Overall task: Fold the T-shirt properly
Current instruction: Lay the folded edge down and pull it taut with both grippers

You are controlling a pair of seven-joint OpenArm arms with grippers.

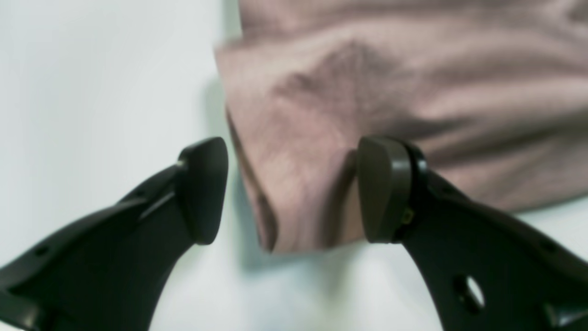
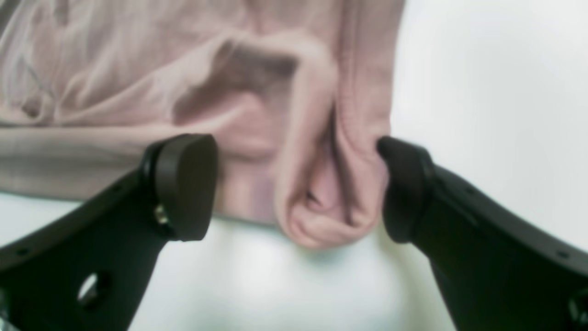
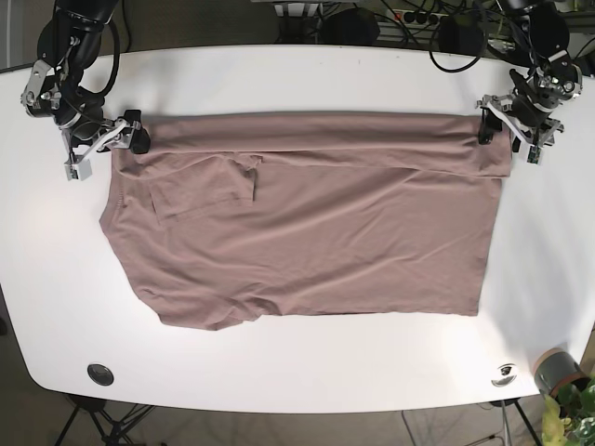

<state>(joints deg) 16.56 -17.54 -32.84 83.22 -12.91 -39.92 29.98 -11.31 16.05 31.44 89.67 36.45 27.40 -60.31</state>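
left claw agape; right claw agape

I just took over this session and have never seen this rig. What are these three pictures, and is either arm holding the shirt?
The base view looks down on a white table with a pinkish-brown T-shirt spread out, its far edge folded over. Two robot arms reach in at the far corners. The other two pictures come from cameras on the arms' wrists, looking out between black jaws. The left gripper, on the base view's right, and the right gripper each straddle a bunched corner of the shirt with jaws open. Nothing is clamped.
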